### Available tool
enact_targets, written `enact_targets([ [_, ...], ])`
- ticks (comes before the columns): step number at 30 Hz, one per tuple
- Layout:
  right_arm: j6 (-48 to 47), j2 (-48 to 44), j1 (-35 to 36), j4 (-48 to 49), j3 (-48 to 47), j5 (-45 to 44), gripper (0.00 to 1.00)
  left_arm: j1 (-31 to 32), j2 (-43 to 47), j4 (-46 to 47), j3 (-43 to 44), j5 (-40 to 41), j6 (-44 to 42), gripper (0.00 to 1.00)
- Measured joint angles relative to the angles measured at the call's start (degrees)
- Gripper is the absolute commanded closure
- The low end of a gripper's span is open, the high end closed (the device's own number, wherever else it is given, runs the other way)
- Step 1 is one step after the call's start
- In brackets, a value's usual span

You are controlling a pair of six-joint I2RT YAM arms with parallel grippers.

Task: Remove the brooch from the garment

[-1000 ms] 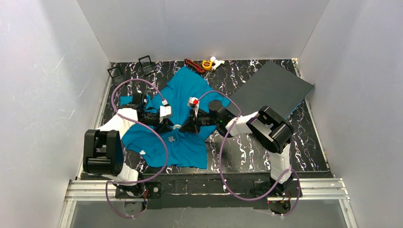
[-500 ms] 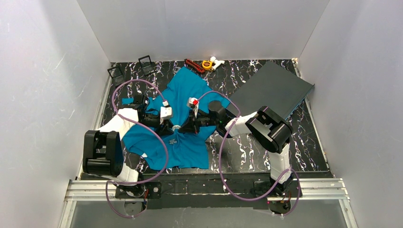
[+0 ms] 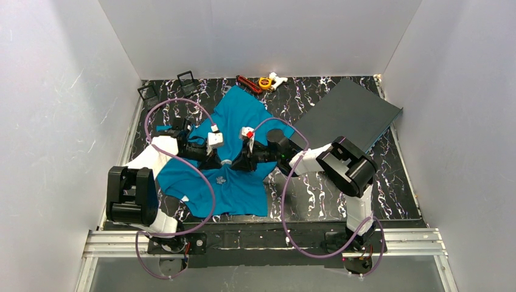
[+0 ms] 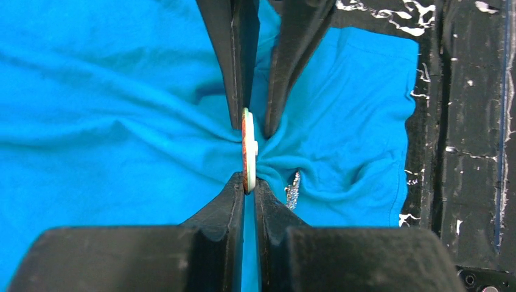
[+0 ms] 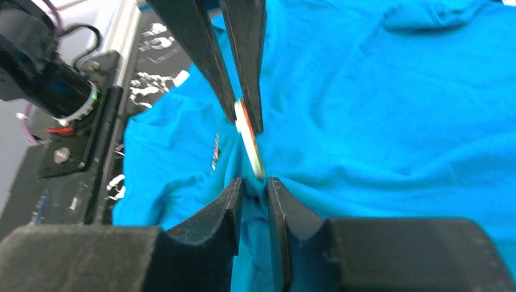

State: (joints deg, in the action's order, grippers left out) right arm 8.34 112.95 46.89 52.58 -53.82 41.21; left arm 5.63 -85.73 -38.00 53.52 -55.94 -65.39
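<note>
The garment [image 3: 240,115] is a teal-blue T-shirt spread on the marbled table, bunched up where the two grippers meet. The brooch [image 4: 247,152] is a thin round disc seen edge-on, pale with an orange-brown face, standing up out of the pinched cloth. My left gripper [image 4: 245,182] is shut on the disc's near edge. Facing it from the other side, my right gripper [image 5: 254,182] has its jaws a little apart, with a cloth fold between them and the brooch [image 5: 249,143] just beyond its tips. In the top view the left gripper [image 3: 216,163] and right gripper [image 3: 236,164] meet over the brooch [image 3: 226,162].
A small sparkly silver ornament [image 4: 292,190] sits on the cloth beside the pinch, also visible from above as a silver ornament [image 3: 220,180]. A dark grey board [image 3: 350,112] lies at the right. Two black clips [image 3: 167,87] and small tools [image 3: 263,82] lie along the back wall.
My left gripper has closed onto the brooch. My right gripper's jaws have parted slightly. The shirt lies almost as before.
</note>
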Motion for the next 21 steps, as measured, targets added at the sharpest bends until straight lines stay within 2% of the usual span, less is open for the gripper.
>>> enact_targets([
  [6, -6.71, -2.4, -0.09, -11.17, 0.37, -4.46, 0.32, 0.0, 0.0, -0.76, 3.76, 5.16, 3.52, 1.0],
  [10, -4.81, -4.46, -0.33, -13.05, 1.49, -7.08, 0.15, 0.46, -0.15, -2.91, 6.84, 8.94, 6.54, 1.0],
  [16, 3.08, -4.74, -0.33, -9.92, 1.99, -9.33, 0.1, 1.4, -2.89, -6.93, 10.64, 11.58, 12.2, 1.0],
  [21, 8.81, -4.72, 0.94, -6.93, 1.99, -11.85, 0.1, 2.84, -4.81, -9.03, 10.82, 11.96, 17.64, 1.0],
])
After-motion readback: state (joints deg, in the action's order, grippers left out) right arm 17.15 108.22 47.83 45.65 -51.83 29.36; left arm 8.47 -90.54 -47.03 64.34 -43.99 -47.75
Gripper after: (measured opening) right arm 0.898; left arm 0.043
